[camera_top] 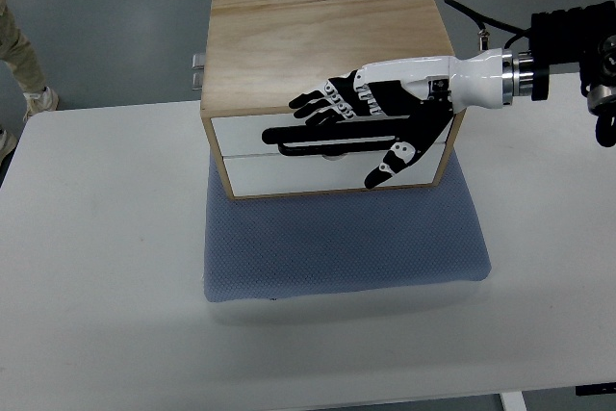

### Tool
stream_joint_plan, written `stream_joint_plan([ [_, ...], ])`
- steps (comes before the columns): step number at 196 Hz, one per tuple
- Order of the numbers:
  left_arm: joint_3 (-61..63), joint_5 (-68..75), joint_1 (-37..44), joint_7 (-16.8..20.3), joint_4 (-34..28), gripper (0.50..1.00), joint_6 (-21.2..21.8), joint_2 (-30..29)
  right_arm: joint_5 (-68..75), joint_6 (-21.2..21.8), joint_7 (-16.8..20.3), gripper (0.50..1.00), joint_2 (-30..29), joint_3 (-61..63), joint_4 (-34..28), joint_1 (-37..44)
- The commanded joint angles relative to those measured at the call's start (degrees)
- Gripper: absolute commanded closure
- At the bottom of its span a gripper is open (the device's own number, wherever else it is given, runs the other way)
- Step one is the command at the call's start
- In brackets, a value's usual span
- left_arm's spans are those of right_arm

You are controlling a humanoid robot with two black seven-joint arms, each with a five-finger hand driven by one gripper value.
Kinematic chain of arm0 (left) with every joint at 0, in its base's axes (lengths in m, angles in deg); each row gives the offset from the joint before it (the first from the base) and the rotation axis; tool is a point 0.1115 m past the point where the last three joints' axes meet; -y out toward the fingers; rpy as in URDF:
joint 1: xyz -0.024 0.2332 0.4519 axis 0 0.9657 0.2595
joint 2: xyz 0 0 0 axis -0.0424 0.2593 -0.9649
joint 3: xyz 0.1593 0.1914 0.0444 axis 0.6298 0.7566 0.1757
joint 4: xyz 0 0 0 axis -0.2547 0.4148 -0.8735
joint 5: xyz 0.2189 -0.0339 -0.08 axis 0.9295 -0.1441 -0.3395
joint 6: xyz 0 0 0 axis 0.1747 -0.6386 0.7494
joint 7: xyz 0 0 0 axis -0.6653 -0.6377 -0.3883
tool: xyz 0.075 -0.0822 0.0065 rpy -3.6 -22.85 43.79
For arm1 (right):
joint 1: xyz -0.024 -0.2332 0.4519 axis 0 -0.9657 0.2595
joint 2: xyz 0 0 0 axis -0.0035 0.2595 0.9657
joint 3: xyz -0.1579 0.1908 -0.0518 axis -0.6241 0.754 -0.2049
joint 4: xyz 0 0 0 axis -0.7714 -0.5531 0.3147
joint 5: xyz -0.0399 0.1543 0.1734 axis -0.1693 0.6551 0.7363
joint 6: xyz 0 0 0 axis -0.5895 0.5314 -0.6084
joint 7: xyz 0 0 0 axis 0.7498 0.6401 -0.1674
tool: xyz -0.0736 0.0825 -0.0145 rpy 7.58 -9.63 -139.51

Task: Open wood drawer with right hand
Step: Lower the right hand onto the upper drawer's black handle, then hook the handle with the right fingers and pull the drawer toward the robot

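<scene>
A wooden drawer box (318,36) is sitting just above the middle of the picture, resting on a blue-grey padded mat (346,247) that is lying on a white table (96,267). The box has a pale wood top and two white drawer fronts stacked one over the other on the side facing the camera: the upper drawer (245,132) and the lower drawer (289,172). Both are appearing closed and flush with the frame.

The right hand (371,122), white and black, is reaching in from the 3 o'clock edge on an arm with a silver wrist and black cabling. It is hovering over the front top edge of the box, toward the box's 4 o'clock corner. Its fingers (313,103) are stretched out and slightly apart, pointing toward 9 o'clock, holding nothing. One long black handle is lying across the upper drawer front, while the thumb (390,163) is angling down toward 7 o'clock over the lower drawer. Whether the fingers are touching the fronts is unclear.

At the 9 o'clock to 10 o'clock edge, a person's leg and shoe (34,93) are showing on the grey floor.
</scene>
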Motion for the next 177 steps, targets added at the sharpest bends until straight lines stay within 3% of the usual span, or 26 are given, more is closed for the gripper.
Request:
stream_joint_plan([
  [1,-0.07,0.01,0.00,-0.06,0.00,0.500,0.00,0.00,-1.97,-1.60,0.13,0.548,-2.05,0.31,3.42,-1.44],
  [28,0.02,0.01,0.00,0.03,0.00,0.500,0.00,0.00,-4.16,-1.51,0.13,0.548,-2.14,0.39,5.97,-3.28],
  [177,0.02,0.01,0.00,-0.06,0.00,0.500,0.00,0.00,-5.66,-1.87,0.13,0.548,-1.61,-0.05,6.14,-6.45],
])
